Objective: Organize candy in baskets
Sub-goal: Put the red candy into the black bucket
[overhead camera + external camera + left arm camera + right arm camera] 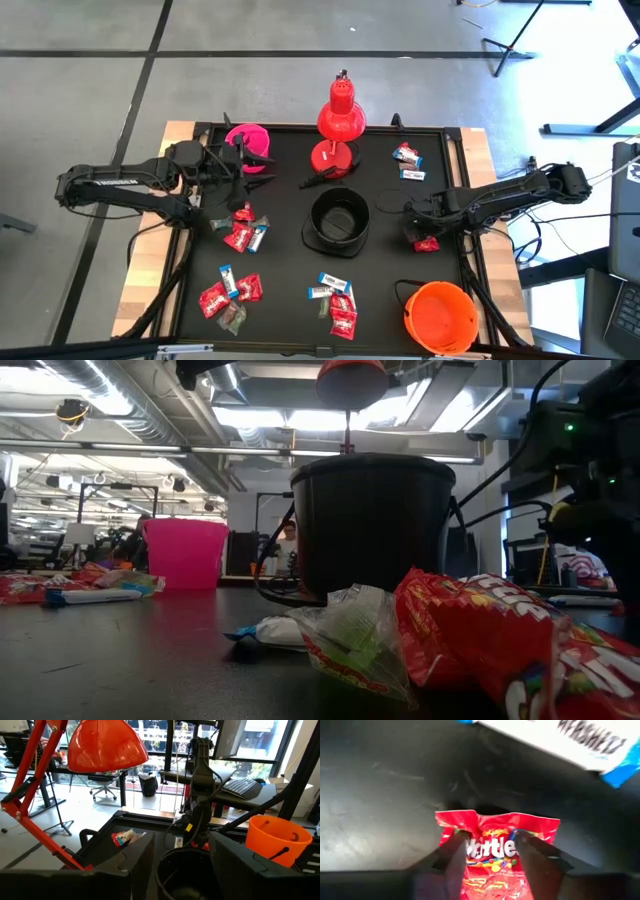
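Note:
A red candy pack [495, 862] lies flat on the black table right of the black basket [338, 222]. My right gripper [490, 845] points down over it, fingers apart, one tip at each side of the pack's middle; the high view shows the gripper [418, 232] above that pack [428, 244]. My left gripper [182, 865] is open and level in the air beside the pink basket [247, 138], with nothing between its fingers. The orange basket [440, 315] stands at the near right. More candy [243, 232] lies in loose groups. My right gripper comes from above, pointing down, with both fingertips [457, 845] over the red pack's upper face [490, 851]. The fingers stand apart, and the wrapper reaches out past each of them. The pack lies flat on the table. Whether the tips press on it I cannot tell.
A red desk lamp [340, 120] stands behind the black basket at the far middle. A white-and-blue candy [560, 740] lies close to the red pack. Further candy lies at the far right [408, 160] and along the near side [230, 292] [337, 300].

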`<state>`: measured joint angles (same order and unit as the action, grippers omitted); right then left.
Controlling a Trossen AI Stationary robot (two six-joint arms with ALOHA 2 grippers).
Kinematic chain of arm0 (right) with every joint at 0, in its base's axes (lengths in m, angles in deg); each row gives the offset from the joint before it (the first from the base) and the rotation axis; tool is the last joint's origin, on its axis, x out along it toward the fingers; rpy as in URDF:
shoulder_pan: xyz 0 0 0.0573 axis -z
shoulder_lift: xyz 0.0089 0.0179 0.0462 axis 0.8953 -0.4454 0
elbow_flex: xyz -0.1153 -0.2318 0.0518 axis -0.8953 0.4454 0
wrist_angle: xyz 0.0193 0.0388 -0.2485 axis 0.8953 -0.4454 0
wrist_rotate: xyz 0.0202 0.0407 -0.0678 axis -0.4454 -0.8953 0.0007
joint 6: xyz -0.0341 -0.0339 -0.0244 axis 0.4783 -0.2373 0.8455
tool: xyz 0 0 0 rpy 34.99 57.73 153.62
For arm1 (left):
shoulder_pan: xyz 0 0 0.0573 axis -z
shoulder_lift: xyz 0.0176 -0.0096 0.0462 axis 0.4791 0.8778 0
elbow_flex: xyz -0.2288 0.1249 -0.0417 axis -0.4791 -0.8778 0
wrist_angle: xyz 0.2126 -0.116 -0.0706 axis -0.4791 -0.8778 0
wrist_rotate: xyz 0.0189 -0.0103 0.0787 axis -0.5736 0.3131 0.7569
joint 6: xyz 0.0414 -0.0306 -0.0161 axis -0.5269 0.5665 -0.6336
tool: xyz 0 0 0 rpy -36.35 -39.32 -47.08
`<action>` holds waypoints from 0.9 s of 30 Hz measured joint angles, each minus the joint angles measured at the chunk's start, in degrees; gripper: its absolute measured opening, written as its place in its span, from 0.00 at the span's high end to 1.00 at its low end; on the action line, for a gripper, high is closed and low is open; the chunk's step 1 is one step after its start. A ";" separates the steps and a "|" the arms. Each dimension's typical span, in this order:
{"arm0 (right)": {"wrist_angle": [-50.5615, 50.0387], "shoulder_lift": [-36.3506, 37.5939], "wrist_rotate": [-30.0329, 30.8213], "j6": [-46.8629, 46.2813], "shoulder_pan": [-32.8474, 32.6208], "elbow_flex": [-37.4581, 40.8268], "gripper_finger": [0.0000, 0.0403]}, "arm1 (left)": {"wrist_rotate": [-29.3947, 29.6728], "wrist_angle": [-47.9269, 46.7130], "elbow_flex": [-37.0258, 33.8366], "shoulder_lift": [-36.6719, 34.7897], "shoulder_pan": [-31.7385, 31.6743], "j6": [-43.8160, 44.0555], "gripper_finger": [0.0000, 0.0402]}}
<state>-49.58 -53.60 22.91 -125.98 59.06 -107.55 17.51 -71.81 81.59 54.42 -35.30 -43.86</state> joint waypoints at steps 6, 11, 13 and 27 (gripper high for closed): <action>-0.97 -0.17 2.05 1.44 -0.06 -2.85 0.87 | 0.00 0.16 0.00 0.49 0.00 1.24 0.56; -1.92 -0.14 2.78 4.27 -0.04 -6.61 0.98 | 0.16 0.18 0.00 0.83 0.71 1.50 0.56; -3.25 -0.13 3.17 5.25 -0.04 -8.50 0.98 | 0.17 -0.24 -0.02 0.98 1.22 1.51 0.56; -18.64 2.70 16.46 11.49 -0.04 -29.08 1.00 | 0.24 -0.05 -0.02 2.02 2.78 1.35 0.56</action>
<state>-68.22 -50.90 39.37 -114.49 59.02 -136.64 17.75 -71.85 81.57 56.44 -32.53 -42.51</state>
